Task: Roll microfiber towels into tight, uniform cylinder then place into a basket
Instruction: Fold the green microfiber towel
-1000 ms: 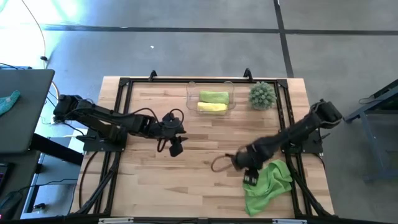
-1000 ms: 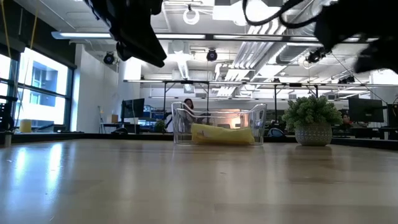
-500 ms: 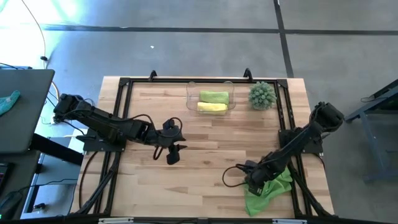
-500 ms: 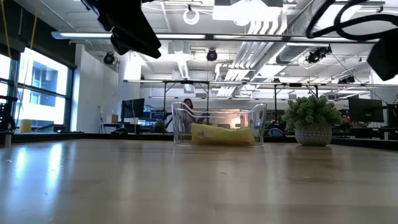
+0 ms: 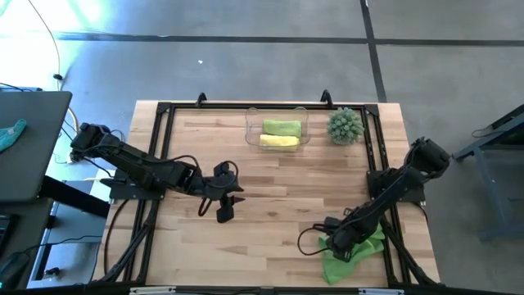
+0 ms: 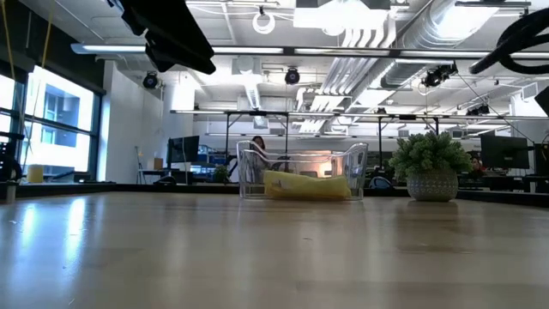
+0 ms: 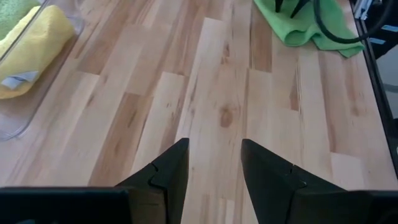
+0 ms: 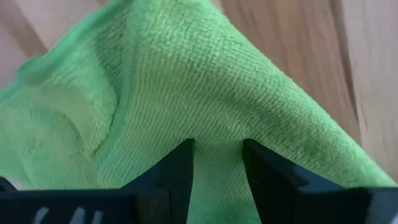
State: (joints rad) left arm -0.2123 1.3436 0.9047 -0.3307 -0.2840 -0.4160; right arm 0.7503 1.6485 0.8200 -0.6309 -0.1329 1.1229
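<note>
A wooden table with a black frame filled the middle of the high view. A spiky green plant in a pale pot stood at its upper right. A small teal cloth lay on a dark side table at the left edge.

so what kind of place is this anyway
Probably a robotics lab in an open-plan office. Behind the wooden table there are rows of desks with monitors, and overhead exposed ducts with strip lights. The floor is bare concrete.
</note>
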